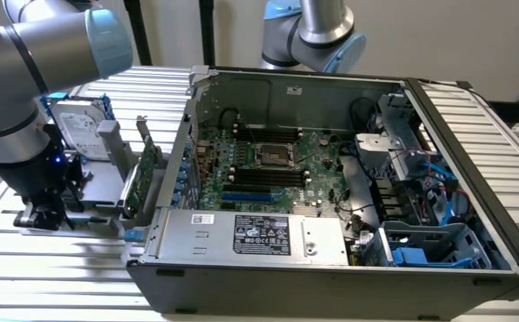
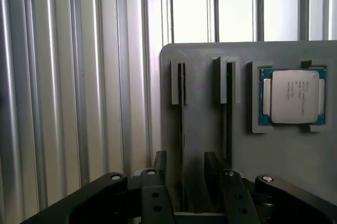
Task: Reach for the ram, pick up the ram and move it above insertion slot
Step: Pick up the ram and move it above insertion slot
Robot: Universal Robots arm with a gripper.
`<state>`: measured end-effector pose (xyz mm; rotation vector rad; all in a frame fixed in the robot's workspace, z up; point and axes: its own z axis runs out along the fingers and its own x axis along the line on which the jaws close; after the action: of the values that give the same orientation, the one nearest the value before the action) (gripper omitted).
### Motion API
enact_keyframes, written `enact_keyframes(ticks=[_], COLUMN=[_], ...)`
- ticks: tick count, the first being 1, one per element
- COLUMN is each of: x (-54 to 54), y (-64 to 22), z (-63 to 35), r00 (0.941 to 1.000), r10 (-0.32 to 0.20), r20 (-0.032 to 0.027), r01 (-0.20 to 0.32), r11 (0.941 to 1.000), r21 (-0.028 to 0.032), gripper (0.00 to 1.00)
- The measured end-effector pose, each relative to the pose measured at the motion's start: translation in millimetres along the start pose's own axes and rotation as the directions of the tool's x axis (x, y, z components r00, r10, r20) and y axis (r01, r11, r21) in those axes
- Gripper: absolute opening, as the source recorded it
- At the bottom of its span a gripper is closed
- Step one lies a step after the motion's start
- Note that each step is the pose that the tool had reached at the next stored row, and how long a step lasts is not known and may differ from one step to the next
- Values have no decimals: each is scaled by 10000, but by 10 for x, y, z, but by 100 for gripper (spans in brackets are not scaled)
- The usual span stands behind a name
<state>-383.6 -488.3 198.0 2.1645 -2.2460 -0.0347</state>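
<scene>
1. Step in hand, as we judge it: the reach is nearly done and the grasp is not yet made. The gripper (image 2: 185, 165) hangs over the grey holder plate (image 2: 295, 166) on the slatted aluminium bench (image 2: 79, 103). This is at the exterior view's left of the open computer case (image 1: 331, 268).
2. The fingers (image 2: 159, 165) are spread, one on either side of the ram (image 2: 181, 124), with a gap showing on both sides. Nothing is pinched.
3. Where the ram is: it stands on edge in a slot of the holder plate, its far end inside a raised guide (image 2: 178, 81). A second ram stick (image 2: 228, 113) stands in the neighbouring slot, on the side toward the CPU (image 2: 292, 96).
4. To do this well, we judge that the ram should be kept centred in the gap so that both fingers meet its flat faces together. One finger touching first would likely tilt the stick against its guide.
5. One finger sits between the two sticks. We would keep it off the second stick, which is near.
6. The grip should be firm on the faces, not on the thin edge. The board looks slender enough to twist if caught off-centre.
7. Look of the ram: in the wrist view it is edge-on, a long, thin, dark line. We cannot make out its chips or colour from this angle.
8. The memory slots (image 1: 268, 176) on the motherboard lie inside the case, well apart from the gripper.
</scene>
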Motion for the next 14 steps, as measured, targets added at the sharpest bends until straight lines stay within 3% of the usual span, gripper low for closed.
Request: enact_keyframes(ticks=[5, 10, 12, 14], x=[0, 0, 0, 0], y=[5, 8, 8, 8], z=[20, 28, 29, 29], r00=[10000, 9999, 9999, 9999], r10=[-73, -105, -106, -107], r20=[-3, -4, -3, -3], r01=[73, 105, 106, 107], r11=[10000, 9999, 9999, 9999], r21=[0, -1, 0, 0], gripper=[42, 27, 15, 15])
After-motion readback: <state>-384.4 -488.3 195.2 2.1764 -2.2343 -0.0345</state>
